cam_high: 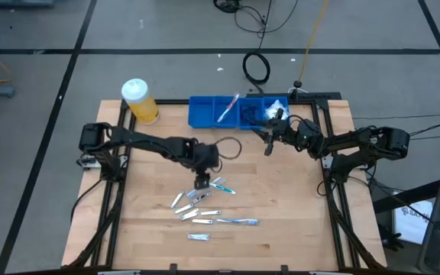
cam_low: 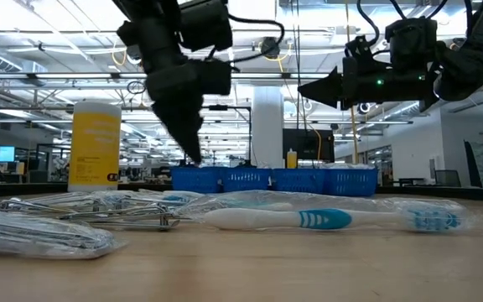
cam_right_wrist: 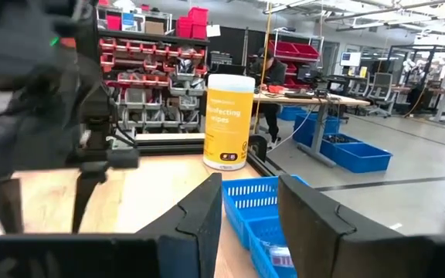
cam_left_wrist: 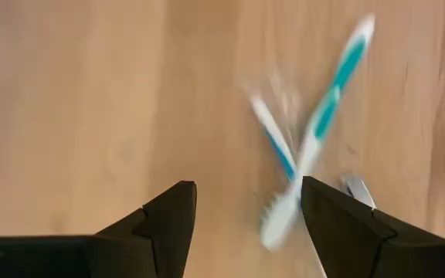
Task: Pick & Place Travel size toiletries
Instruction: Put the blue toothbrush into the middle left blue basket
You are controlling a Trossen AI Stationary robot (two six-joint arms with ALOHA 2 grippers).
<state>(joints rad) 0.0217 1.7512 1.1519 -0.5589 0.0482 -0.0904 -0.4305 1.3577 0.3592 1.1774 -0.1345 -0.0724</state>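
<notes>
The toiletries lie in a loose cluster [cam_high: 205, 206] on the wooden table: wrapped packets [cam_low: 57, 220], nail clippers and blue-white toothbrushes [cam_low: 325, 220]. My left gripper [cam_high: 202, 182] points down just above the cluster's far end. It is open, and two crossed toothbrushes [cam_left_wrist: 307, 154] lie below it, one head between the fingers. My right gripper [cam_high: 268, 145] hovers level near the blue tray [cam_high: 205, 114], open and empty. One toothbrush [cam_high: 228, 108] and some dark items lie in the tray.
A yellow white-capped jar [cam_high: 139, 101] stands at the table's far left, beside the tray. Black frame rails run along the left and right table edges. Bare wood lies near the near edge and to the left of the cluster. A person shows in the room far behind.
</notes>
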